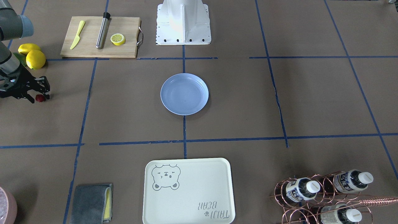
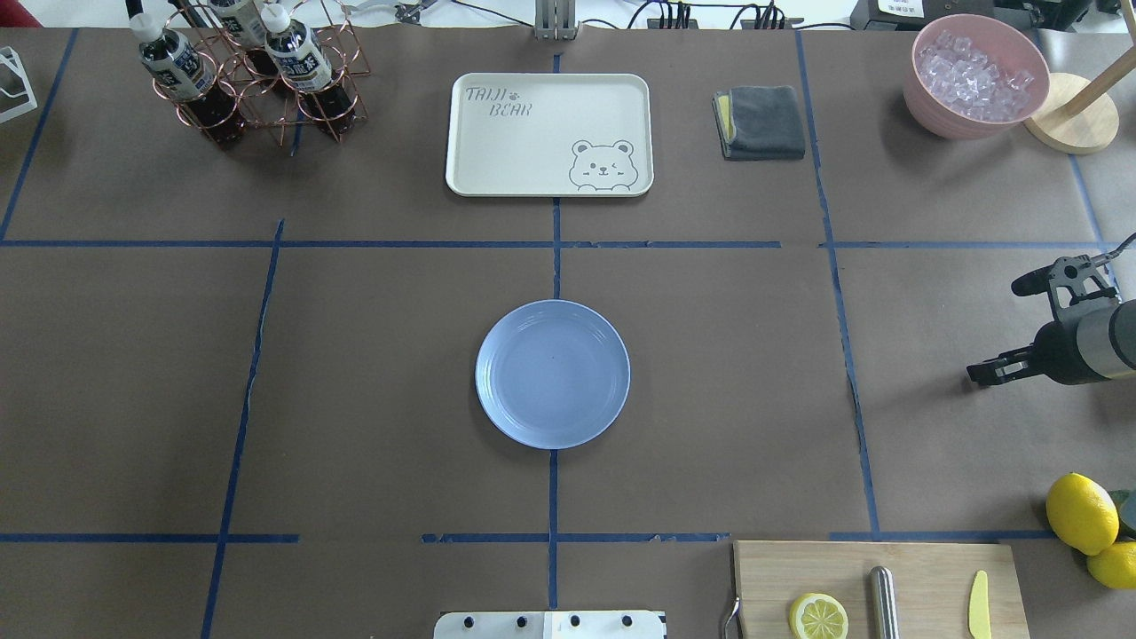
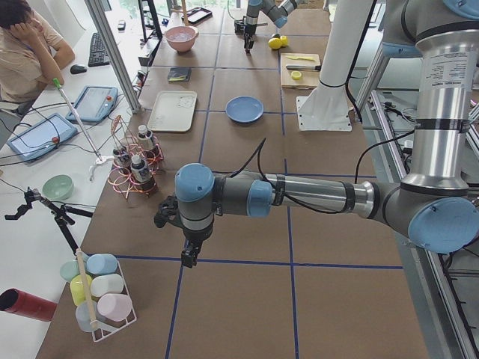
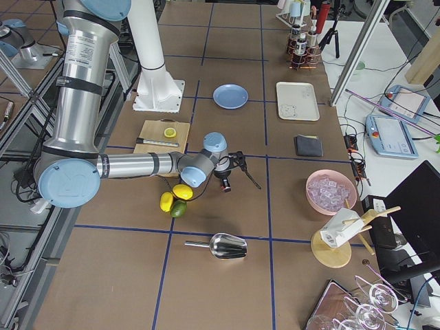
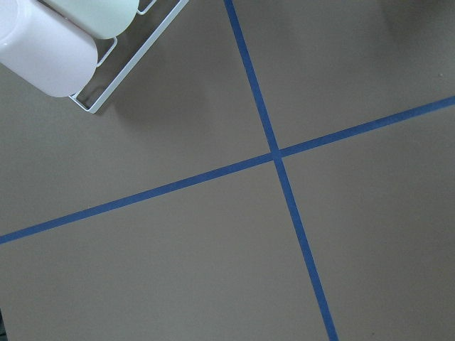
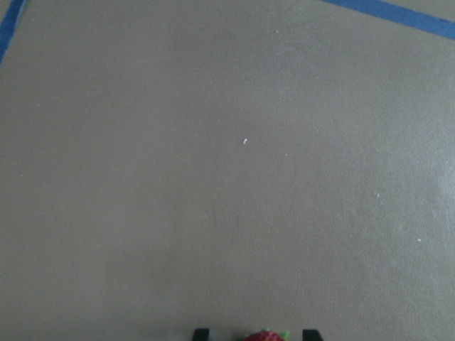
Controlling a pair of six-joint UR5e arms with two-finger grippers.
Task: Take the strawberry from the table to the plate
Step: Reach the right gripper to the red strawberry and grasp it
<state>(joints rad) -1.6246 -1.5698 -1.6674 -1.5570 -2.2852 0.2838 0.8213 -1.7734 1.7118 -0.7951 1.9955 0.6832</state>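
The strawberry (image 1: pixel 40 98), small and dark red, lies on the table (image 1: pixel 248 102) near its end on my right side. My right gripper (image 1: pixel 39 97) is down around it, open, with a finger on each side. In the right wrist view the strawberry (image 6: pixel 264 335) peeks in at the bottom edge between the two fingertips, with small gaps to each. The light blue plate (image 1: pixel 184 94) sits empty at the table's centre, well away from the berry. My left gripper (image 3: pixel 187 258) hangs over bare table at the opposite end; I cannot tell its state. In the overhead view the right arm hides the berry.
Two lemons (image 1: pixel 32 56) and something green lie just behind the right arm. A cutting board (image 1: pixel 101 37) carries a lemon half, a steel rod and a yellow knife. A bear-print tray (image 1: pixel 188 191), grey cloth (image 1: pixel 90 203), bottle rack (image 1: pixel 323 196) and ice bowl (image 2: pixel 974 75) line the far side.
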